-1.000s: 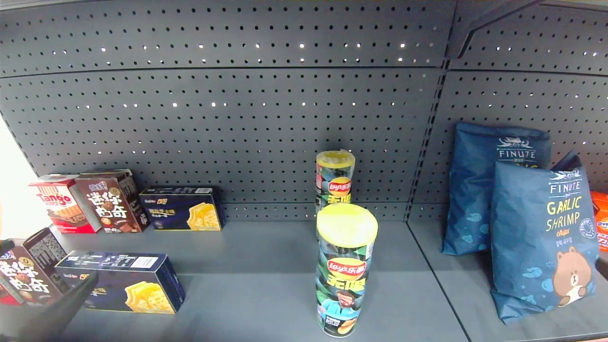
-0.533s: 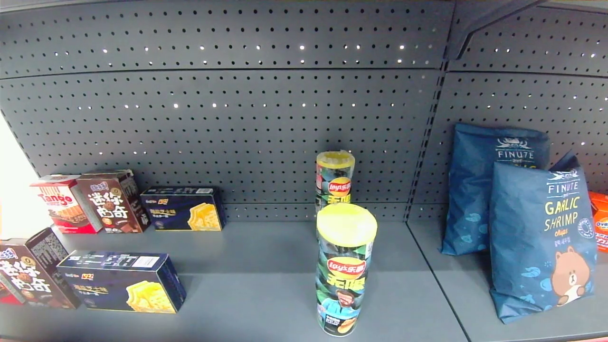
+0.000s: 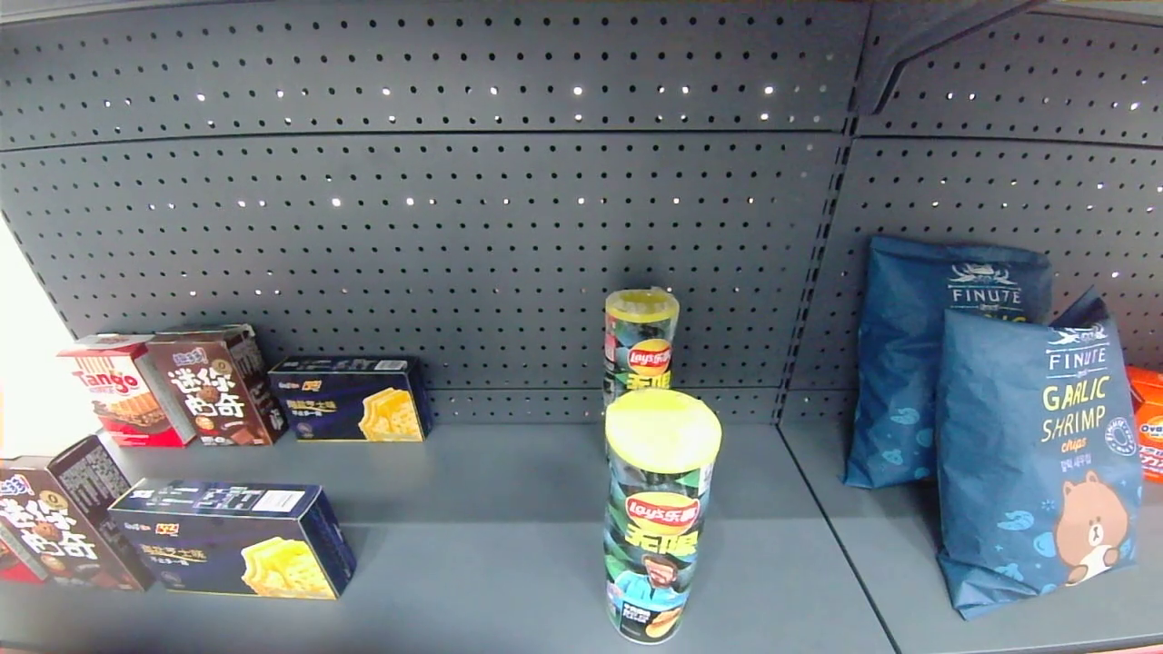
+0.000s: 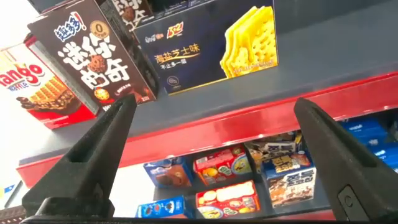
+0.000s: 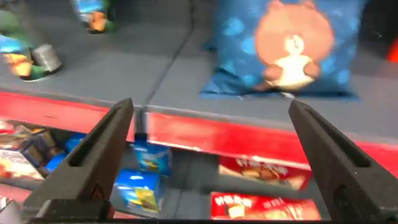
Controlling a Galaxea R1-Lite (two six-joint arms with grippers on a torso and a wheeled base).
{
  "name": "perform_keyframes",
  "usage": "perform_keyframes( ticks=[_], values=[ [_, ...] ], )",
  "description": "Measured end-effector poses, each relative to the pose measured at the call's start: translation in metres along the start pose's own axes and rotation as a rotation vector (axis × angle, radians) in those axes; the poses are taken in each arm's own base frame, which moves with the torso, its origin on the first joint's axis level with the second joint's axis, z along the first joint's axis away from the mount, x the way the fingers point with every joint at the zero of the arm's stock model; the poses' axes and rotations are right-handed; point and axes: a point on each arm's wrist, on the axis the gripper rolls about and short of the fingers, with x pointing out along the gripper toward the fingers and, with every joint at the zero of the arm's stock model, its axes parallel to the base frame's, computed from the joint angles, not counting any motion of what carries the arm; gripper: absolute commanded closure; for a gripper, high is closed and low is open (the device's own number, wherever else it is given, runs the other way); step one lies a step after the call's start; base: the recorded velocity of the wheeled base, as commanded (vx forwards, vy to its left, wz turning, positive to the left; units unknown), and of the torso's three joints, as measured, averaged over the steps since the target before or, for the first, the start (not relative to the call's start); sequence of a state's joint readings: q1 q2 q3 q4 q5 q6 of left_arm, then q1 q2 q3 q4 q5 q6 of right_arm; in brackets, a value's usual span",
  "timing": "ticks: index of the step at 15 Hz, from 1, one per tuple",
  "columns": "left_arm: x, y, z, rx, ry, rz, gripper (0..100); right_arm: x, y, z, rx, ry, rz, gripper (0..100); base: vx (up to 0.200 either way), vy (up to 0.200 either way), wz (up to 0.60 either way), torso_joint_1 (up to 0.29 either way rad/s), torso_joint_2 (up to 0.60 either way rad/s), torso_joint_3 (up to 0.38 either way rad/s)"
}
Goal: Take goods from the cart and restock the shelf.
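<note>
The grey shelf [image 3: 509, 509] holds a navy cracker box [image 3: 236, 540] and a brown cookie box [image 3: 54, 536] at front left. Two yellow-lidded chip cans stand mid-shelf, one [image 3: 661, 518] in front of the other [image 3: 641, 350]. Blue snack bags [image 3: 1036, 463] lean at the right. My left gripper [image 4: 214, 102] is open and holds nothing, just below the shelf's red front edge [image 4: 249, 121], facing the navy box [image 4: 211, 46] and the brown box [image 4: 93, 59]. My right gripper [image 5: 211, 104] is open too, before the red edge [image 5: 236, 134] under the bear-printed bag [image 5: 286, 43].
More boxes stand at the back left, among them a red wafer box [image 3: 114, 391]. An orange pack [image 3: 1149, 418] sits at the far right. A perforated back wall [image 3: 454, 227] closes the shelf. The lower shelf is stocked with packets [image 4: 230, 180] [image 5: 143, 180].
The dark left gripper at the head view's bottom-left corner one second ago has dropped out of that view. The goods on the shelf have not moved.
</note>
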State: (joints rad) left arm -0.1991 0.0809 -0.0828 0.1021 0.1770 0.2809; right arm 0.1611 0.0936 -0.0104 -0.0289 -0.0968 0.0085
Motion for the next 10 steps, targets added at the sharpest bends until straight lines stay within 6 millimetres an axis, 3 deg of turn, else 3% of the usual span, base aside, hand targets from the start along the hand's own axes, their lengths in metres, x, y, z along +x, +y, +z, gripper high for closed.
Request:
perform_keyframes(
  ticks=[2,3,5,10],
  values=[
    [0.0000,-0.0002,-0.0005,0.002,-0.001,-0.001,0,-0.0004,-0.0036,0.0009,0.010,-0.020,-0.171,0,0.000,0.000,0.00,0.000,0.00,0.000],
    [0.0000,-0.0003,-0.0004,0.003,-0.004,-0.007,0,-0.0002,-0.0027,0.0007,0.002,-0.022,-0.136,0,0.000,0.000,0.00,0.000,0.00,0.000],
    [0.0000,-0.0009,-0.0004,-0.004,-0.012,-0.036,0,0.0000,0.0023,-0.0018,-0.024,-0.002,0.096,0,0.000,0.000,0.00,0.000,0.00,0.000],
    [0.0004,-0.0012,-0.0013,-0.070,-0.007,-0.035,0,0.0001,0.0027,-0.0057,-0.022,0.031,0.129,0,0.000,0.000,0.00,0.000,0.00,0.000]
  ],
)
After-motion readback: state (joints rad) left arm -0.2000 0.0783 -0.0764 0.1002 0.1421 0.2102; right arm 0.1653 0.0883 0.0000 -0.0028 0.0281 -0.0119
